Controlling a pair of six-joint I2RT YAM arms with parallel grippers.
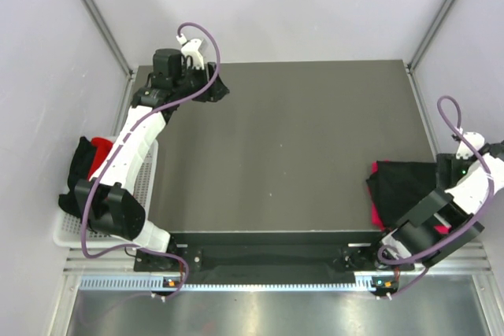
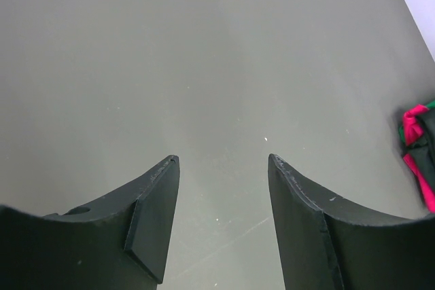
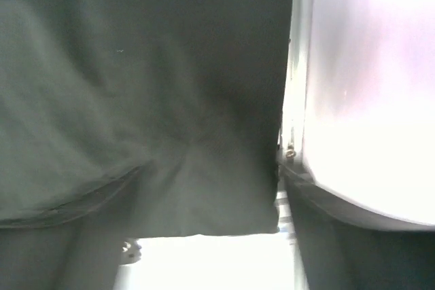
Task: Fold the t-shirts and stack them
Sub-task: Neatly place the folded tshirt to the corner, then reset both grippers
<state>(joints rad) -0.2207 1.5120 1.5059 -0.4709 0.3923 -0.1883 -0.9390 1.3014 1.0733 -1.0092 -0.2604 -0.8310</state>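
Our left claw (image 2: 223, 158) gaped empty over the bench (image 1: 299, 155) at eleven o'clock — the right claw (image 1: 447, 169), at three o'clock, was at the black t-shirt (image 1: 400, 185), whether touching it or not we couldn't tell; it was open too.

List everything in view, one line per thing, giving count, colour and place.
Stacked soft cloth t-shirts: at least two, black on top of bright pink, right edge of the table.
Loose cloth garments: at least two, black and red, heaped at the basket's far end.
White wire basket: one, white, just off the table's left edge, near side.
Flat table top: one, dark grey, centre.
Left arm: one, white and black, stretched to the far left corner.
Right arm: one, white and black, at the right edge.
Left hand: one, black, open above bare table.
Right hand: one, black, at the stacked t-shirts; open.
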